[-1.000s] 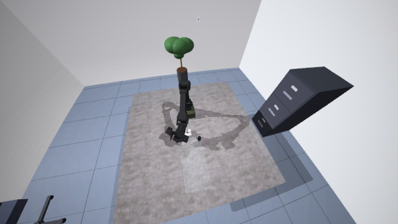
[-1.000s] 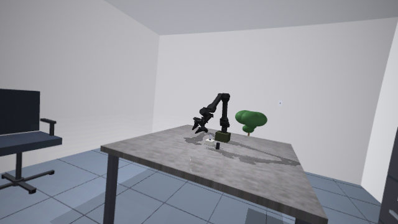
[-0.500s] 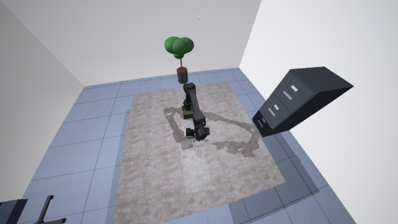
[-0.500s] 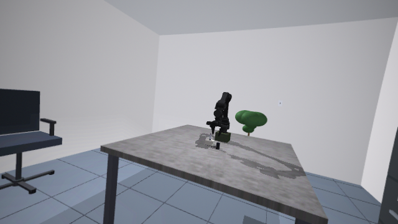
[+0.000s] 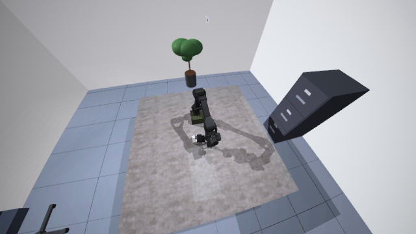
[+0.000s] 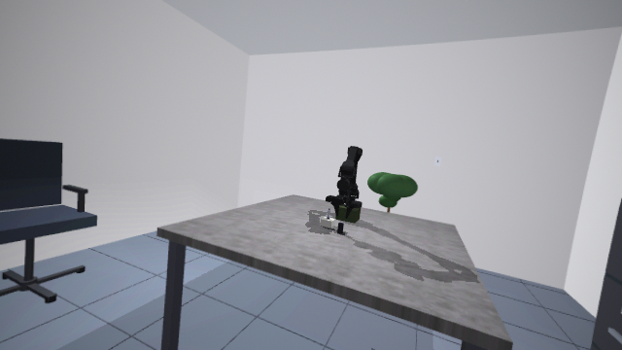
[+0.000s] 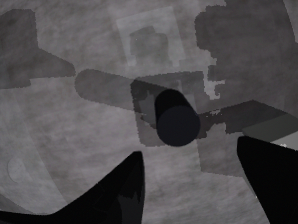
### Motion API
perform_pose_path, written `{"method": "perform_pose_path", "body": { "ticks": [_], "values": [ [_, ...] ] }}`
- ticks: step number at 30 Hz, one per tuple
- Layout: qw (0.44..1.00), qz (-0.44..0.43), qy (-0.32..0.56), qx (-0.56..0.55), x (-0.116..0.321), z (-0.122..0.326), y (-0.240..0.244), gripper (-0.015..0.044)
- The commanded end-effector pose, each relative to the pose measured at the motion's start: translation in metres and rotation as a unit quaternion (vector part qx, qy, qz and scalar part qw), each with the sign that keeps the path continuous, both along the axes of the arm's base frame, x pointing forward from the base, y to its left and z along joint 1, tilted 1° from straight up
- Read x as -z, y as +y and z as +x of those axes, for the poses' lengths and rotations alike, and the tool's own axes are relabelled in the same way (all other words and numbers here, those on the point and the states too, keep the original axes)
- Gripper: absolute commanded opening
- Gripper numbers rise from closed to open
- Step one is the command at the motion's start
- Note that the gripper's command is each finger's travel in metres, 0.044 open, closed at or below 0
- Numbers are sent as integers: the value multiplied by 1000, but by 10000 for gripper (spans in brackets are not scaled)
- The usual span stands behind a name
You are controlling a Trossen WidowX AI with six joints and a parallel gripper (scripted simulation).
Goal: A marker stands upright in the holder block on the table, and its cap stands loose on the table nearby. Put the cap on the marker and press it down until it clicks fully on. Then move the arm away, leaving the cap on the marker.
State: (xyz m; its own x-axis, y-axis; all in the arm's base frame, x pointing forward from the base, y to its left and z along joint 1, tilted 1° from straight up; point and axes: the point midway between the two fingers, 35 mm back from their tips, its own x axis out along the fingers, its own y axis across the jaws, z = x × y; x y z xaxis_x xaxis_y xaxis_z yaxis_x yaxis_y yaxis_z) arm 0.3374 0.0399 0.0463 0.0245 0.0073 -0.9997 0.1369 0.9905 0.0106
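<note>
The cap [image 6: 340,227] [image 7: 178,125] is a dark cylinder standing upright on the table, to the right of the holder block in the exterior view. My gripper [image 7: 191,152] is open and empty, above the table with its fingers pointing down. In the wrist view the cap shows ahead of the fingertips, a little above the gap between them, not between the fingers. The white holder block [image 6: 325,223] [image 5: 194,140] stands beside the arm's wrist. The marker [image 6: 328,213] stands upright in it, uncapped. In the top view the arm hides the cap.
The arm's dark green base block [image 5: 197,117] [image 6: 349,214] stands behind the holder. The grey table [image 5: 156,182] [image 6: 253,238] carries the arm's broad shadows. A plant, a filing cabinet and a chair stand off the table.
</note>
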Motion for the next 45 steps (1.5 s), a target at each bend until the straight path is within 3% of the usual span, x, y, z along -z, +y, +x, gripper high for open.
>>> {"method": "perform_pose_path", "body": {
  "ticks": [1, 40, 45],
  "values": [
    [1000, 4, -3, 2, 14, 1, 2, 247],
    [1000, 4, -2, 2, 69, 2, 3, 247],
    [1000, 4, -2, 2, 68, 2, 3, 135]
  ]
}}
